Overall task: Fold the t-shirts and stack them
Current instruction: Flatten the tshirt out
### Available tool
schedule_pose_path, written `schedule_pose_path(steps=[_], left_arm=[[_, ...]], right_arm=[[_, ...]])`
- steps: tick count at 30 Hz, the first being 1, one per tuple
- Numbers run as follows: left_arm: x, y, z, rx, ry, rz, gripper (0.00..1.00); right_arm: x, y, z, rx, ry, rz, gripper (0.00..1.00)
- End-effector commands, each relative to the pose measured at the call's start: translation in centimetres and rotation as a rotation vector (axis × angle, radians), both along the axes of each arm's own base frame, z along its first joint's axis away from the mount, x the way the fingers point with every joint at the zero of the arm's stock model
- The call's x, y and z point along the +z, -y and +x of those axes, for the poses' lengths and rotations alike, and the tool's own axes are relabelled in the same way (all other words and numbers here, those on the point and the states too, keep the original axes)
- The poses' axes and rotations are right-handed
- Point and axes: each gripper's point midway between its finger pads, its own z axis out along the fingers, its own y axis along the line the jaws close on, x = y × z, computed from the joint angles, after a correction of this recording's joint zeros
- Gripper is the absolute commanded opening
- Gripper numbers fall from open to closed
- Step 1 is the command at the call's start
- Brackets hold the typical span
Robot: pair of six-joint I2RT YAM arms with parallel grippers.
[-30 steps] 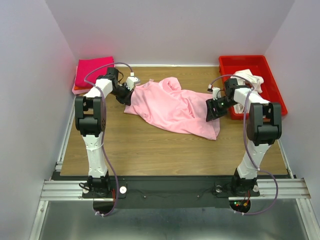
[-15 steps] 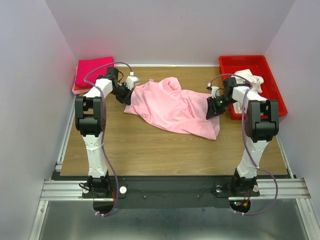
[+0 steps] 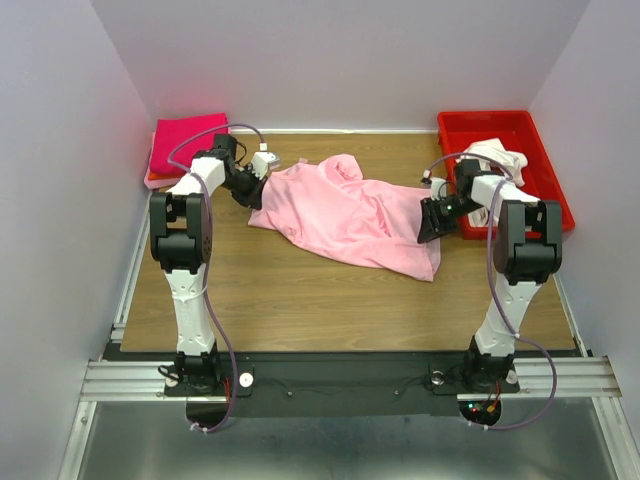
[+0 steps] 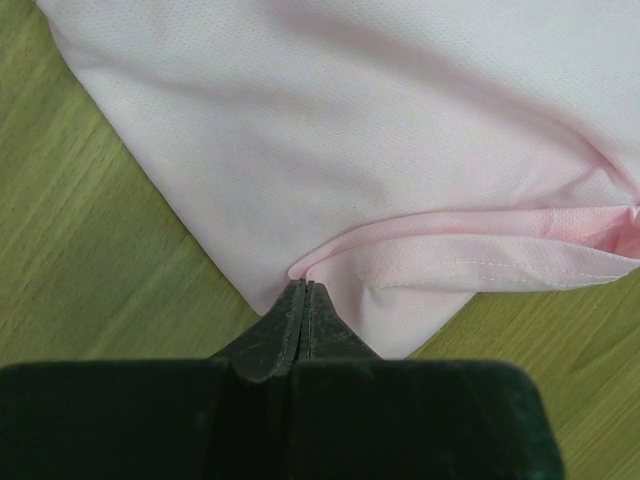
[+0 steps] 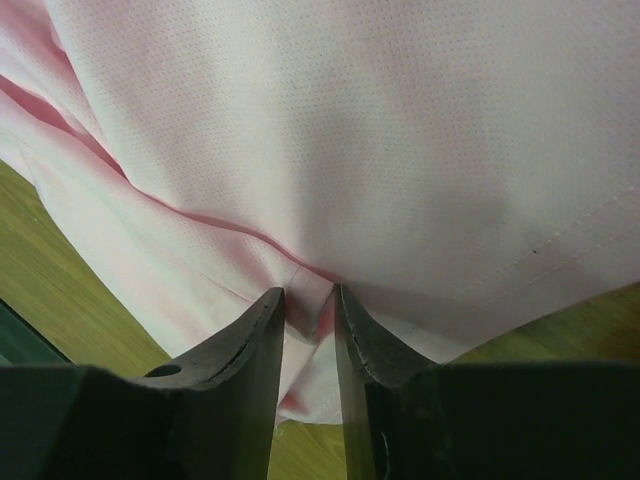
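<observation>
The near half of the bench [image 3: 330, 300] gives room to work. Beyond it the pink shirt [image 3: 340, 215] lies rumpled across the middle, running from the far left down toward the right edge. The left gripper [image 4: 303, 290] is clenched on a hemmed corner at the shirt's left end. The right gripper [image 5: 310, 295] is closing on a fold of the same shirt at its right end, with cloth bunched between the fingers.

The step looks like spreading the shirt flat before any fold. To do it well, both grips should be firm. The ends should be drawn apart evenly and low over the bench until the wrinkles go, without dragging cloth into the tray [image 3: 548, 185]. The right gripper seems about to take more than one layer, so watch that it does not carry a tuck along.

Count:
- Two grippers.
- Four shirts:
  - the pink one;
  - a folded magenta shirt [image 3: 185, 140] in the far left corner;
  - a salmon edge [image 3: 150, 181] under it;
  - a white shirt [image 3: 497, 158] in the tray.
- One tray, in the far right corner.
</observation>
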Motion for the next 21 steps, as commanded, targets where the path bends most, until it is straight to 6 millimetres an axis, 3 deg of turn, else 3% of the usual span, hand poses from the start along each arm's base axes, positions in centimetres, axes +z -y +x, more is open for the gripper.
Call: schedule_pose_path(steps=[1, 2, 4, 11, 21], left_arm=[[2.5, 0.3, 0.9, -0.001, 0.052, -0.028, 0.0], [2.4, 0.3, 0.9, -0.002, 0.051, -0.026, 0.0], [2.4, 0.4, 0.9, -0.003, 0.051, -0.029, 0.0], [2.4, 0.4, 0.9, -0.003, 0.05, -0.031, 0.0], [2.5, 0.4, 1.0, -0.004, 0.053, -0.029, 0.0]], right_arm=[[2.4, -0.4, 0.0, 0.006, 0.043, 0.032, 0.34], [2.7, -0.5, -0.2, 0.009, 0.038, 0.041, 0.45], [2.8, -0.6, -0.4, 0.013, 0.038, 0.047, 0.5], [3.7, -0.5, -1.0, 0.009, 0.024, 0.088, 0.52], [3.0, -0.4, -2.0, 0.035, -0.013, 0.123, 0.52]])
